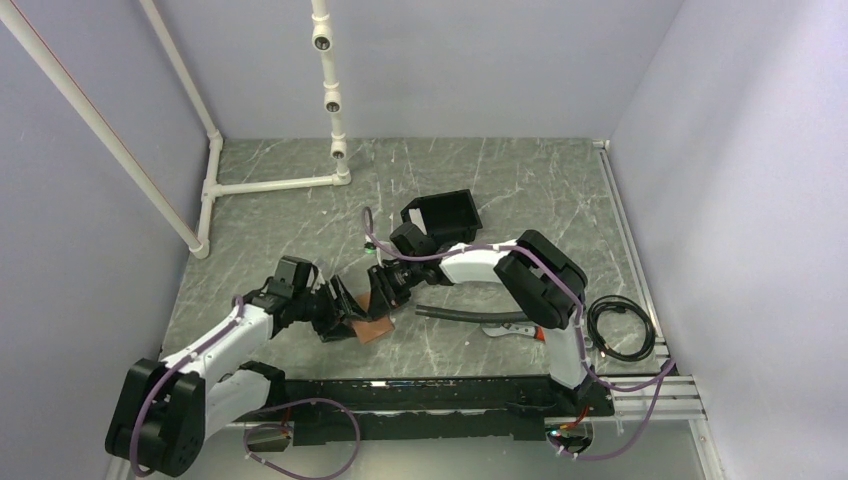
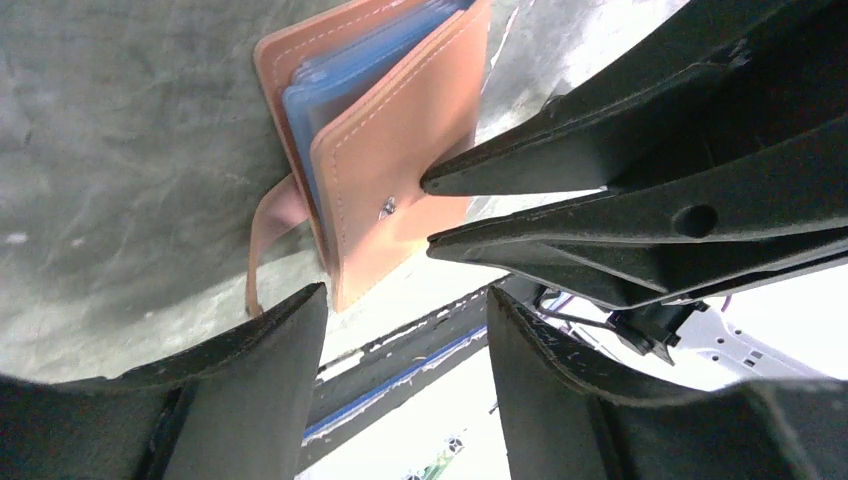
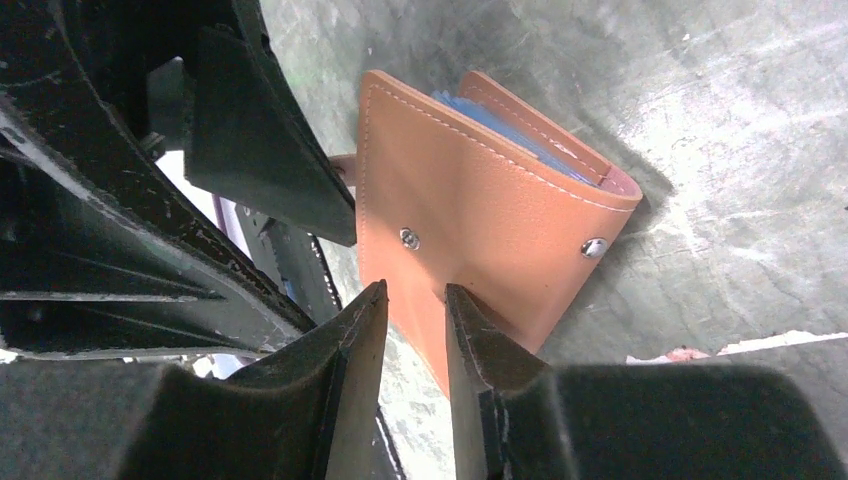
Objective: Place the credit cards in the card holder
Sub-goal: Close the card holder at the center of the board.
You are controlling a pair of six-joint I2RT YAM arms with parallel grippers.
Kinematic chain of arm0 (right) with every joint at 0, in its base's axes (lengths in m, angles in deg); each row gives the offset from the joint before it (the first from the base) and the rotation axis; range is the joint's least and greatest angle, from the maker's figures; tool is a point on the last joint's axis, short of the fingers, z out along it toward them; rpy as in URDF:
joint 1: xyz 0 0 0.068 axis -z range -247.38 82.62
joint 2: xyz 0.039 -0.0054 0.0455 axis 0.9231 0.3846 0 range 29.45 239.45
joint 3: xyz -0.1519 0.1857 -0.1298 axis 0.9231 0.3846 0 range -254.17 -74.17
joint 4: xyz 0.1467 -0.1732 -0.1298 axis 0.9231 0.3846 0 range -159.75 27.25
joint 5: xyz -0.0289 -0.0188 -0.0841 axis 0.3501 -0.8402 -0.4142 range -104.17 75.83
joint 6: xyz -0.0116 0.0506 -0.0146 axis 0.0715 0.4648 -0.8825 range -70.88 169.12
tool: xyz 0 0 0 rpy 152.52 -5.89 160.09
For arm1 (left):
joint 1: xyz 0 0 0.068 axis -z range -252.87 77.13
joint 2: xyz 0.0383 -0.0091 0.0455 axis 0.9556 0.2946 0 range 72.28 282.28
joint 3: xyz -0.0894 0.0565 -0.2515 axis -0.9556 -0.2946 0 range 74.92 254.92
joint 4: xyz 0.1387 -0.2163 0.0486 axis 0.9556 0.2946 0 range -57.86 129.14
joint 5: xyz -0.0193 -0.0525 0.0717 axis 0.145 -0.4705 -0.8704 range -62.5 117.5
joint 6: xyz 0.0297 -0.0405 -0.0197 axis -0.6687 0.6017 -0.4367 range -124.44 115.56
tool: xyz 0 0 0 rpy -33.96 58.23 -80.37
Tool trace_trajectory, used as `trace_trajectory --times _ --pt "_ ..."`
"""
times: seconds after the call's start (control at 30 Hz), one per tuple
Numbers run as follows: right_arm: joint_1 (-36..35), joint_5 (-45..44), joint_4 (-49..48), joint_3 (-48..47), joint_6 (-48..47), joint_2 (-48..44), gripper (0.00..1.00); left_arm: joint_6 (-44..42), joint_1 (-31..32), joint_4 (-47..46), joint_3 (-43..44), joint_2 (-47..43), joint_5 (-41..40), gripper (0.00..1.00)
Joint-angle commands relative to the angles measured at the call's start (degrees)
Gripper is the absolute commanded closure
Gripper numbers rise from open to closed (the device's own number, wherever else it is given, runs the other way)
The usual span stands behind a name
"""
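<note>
The right gripper (image 3: 415, 290) has its fingers almost shut. The face of the wallet (image 3: 490, 230) sits behind the tips, so it doesn't look pinched. The left gripper (image 2: 408, 295) is partly open and holds nothing, and the wallet lies just past its fingers. Blue cards (image 2: 340, 88) are tucked inside. I think this is the last part: back away softly so nothing slides out.

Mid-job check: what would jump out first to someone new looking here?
The tan-brown leather bifold wallet sits near the table's front centre, light blue plastic cards tucked inside. Both black grippers crowd it: left gripper open, right gripper with fingertips close together at its edge. A black plastic box sits behind.
</note>
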Motion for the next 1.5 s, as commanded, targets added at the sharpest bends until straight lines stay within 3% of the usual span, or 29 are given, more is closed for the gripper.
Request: trace_trajectory --times 0.0,0.17,0.33,0.5,0.6,0.67,0.73,0.8,1.17,1.33,1.47 --pt "-0.25 -5.36 7.18 -2.17 -6.28 2.11 0.68 -1.67 -0.5 7.79 4.98 -0.78 -1.31 0.35" --pt "-0.34 -6.76 6.39 -0.51 -6.49 -0.54 0.63 -3.9 -2.04 11.14 10.54 -4.97 -4.86 0.3" --pt "-0.27 -6.57 1.79 1.54 -0.26 -2.16 0.7 -4.39 -6.92 4.24 13.34 3.53 1.71 0.56" --pt "-0.25 -5.8 -2.39 2.59 3.94 -2.48 0.74 -8.61 -7.08 -1.48 14.53 13.86 6.99 0.77" --pt "-0.38 -5.7 -2.86 2.61 5.04 -3.09 0.74 -9.23 -7.06 -4.08 12.49 18.47 8.81 0.89" --pt "-0.65 -6.81 -1.58 1.79 5.34 -3.94 0.64 -9.49 -7.06 -3.31 11.45 20.67 7.04 1.0" --pt "-1.39 -8.99 0.41 0.95 5.46 -5.26 0.5 -9.72 -7.06 -2.46 10.26 21.17 4.61 1.0" --pt "-2.24 -11.31 0.71 0.94 6.36 -6.8 0.45 -9.61 -7.06 -2.02 9.05 20.17 1.89 1.0" --pt "-5.2 -12.97 4.05 -4.92 6.33 -3.96 0.61 -10.25 -7.15 0.7 7.9 17.66 -4.45 1.0" --pt "-6.05 -12.82 4.5 -5.81 5.43 -4.87 0.49 -9.95 -7.15 -0.13 6.93 17.62 -4.16 1.0" --pt "-6.49 -12.43 5.74 -7.45 5.2 -3.06 0.54 -9.54 -7.15 -1.23 6.54 18.11 -3.54 1.0"
